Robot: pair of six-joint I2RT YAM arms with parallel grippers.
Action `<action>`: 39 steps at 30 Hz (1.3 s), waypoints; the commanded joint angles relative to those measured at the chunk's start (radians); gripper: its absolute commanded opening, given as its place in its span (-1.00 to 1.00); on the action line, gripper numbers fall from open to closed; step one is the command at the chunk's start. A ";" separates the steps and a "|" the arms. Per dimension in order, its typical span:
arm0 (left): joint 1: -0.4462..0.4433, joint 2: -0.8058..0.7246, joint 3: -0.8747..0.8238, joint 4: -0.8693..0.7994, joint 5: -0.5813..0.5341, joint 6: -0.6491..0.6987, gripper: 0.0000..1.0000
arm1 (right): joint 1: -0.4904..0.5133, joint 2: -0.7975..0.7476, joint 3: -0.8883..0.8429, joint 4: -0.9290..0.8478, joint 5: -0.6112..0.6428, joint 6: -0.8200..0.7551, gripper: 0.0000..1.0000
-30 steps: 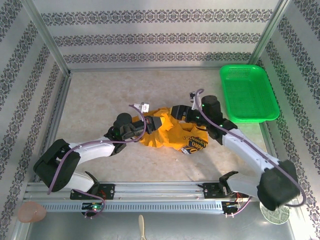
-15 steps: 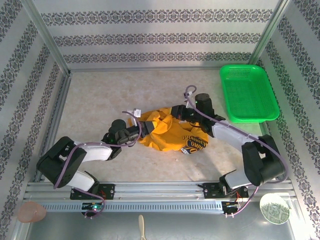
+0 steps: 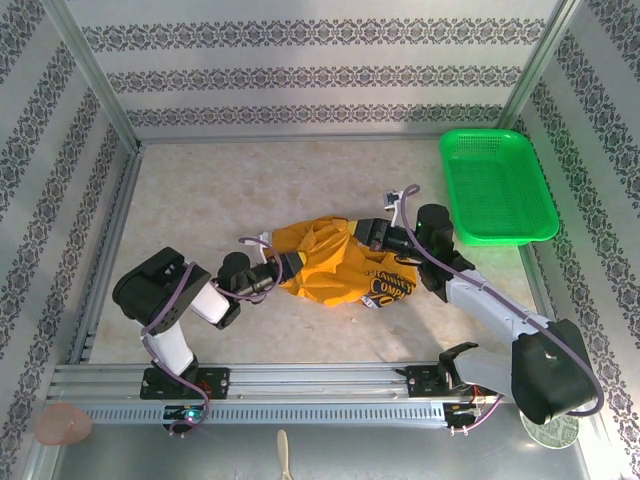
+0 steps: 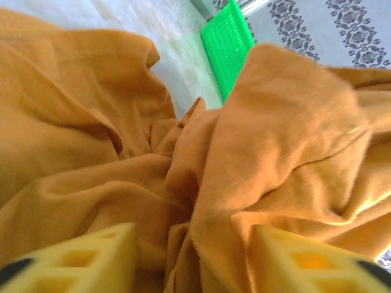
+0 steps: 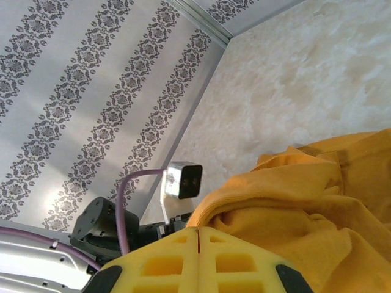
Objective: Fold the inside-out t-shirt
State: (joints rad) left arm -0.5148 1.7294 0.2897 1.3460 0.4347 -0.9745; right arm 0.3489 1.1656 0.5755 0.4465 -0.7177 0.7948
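The inside-out t-shirt lies bunched in a mustard-orange heap at the table's middle, its dark lettered print showing at the right. My left gripper is at the heap's left edge. In the left wrist view its jaws stand open, with a raised fold of the t-shirt between the yellow fingers. My right gripper is at the heap's upper right edge. In the right wrist view its pads are pressed together at the t-shirt's hem.
A green plastic basket stands at the back right, and its corner shows beyond the cloth in the left wrist view. The left arm's wrist camera sits close behind the shirt. Patterned walls enclose the table.
The right gripper has shut at the shirt's upper right edge. The left gripper, shut before, has opened at the left edge, and its arm has drawn back. The heap now looks puffed up.
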 commanded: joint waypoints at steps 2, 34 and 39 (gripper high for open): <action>0.010 -0.192 -0.018 -0.061 -0.076 0.007 0.17 | -0.006 0.010 -0.029 0.085 -0.017 0.017 -1.00; -0.085 -0.154 0.821 -1.615 -0.310 0.237 0.35 | 0.003 -0.008 -0.054 0.084 -0.005 0.021 -1.00; -0.088 -0.134 0.834 -1.585 -0.304 0.226 0.38 | 0.003 -0.007 -0.051 0.084 -0.005 0.021 -1.00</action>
State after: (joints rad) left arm -0.5884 1.5734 1.0912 -0.2726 0.1452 -0.7513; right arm 0.3492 1.1732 0.5316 0.4915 -0.7200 0.8131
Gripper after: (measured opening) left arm 0.688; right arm 0.064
